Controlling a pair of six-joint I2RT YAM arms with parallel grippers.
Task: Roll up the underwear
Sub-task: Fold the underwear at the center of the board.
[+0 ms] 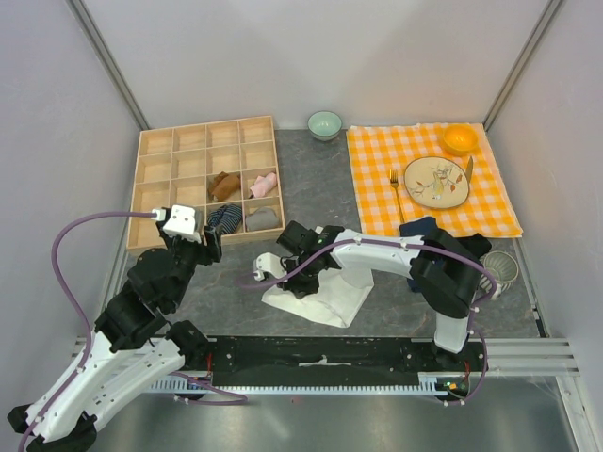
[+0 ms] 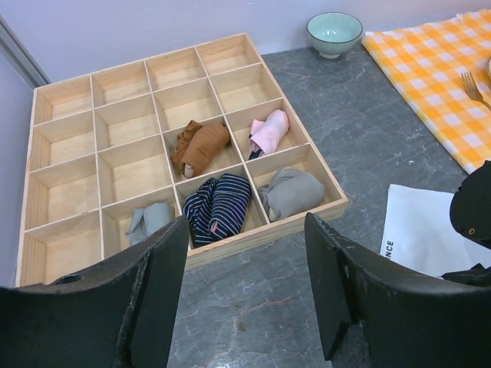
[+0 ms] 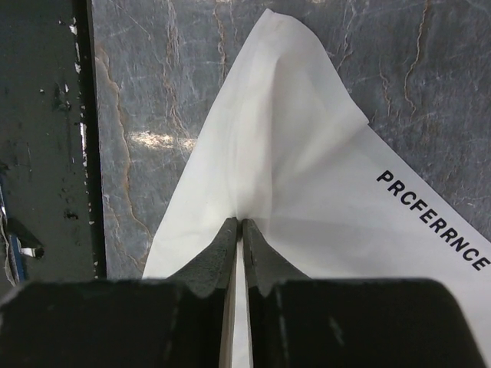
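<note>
Right wrist view: right hand [image 3: 239, 224] pressed together, pinching a raised fold of the cream-white underwear [image 3: 307, 169], which lies on the grey desk [image 3: 153, 92]; black lettering is printed on the cloth.
Left wrist view: left hand [image 2: 245, 222] spread wide, holding nothing, hanging over the desk just in front of the wooden tray [image 2: 265, 232].
Rust-brown underwear [image 2: 201, 146]: bundled in one tray compartment, beside a pink bundle [image 2: 268, 132] and directly behind the striped sock bundle [image 2: 219, 205].
Top external view: the only view with both arms; the white garment lies near the arm bases, apart from the tray and the checked cloth [image 1: 377, 188].
</note>
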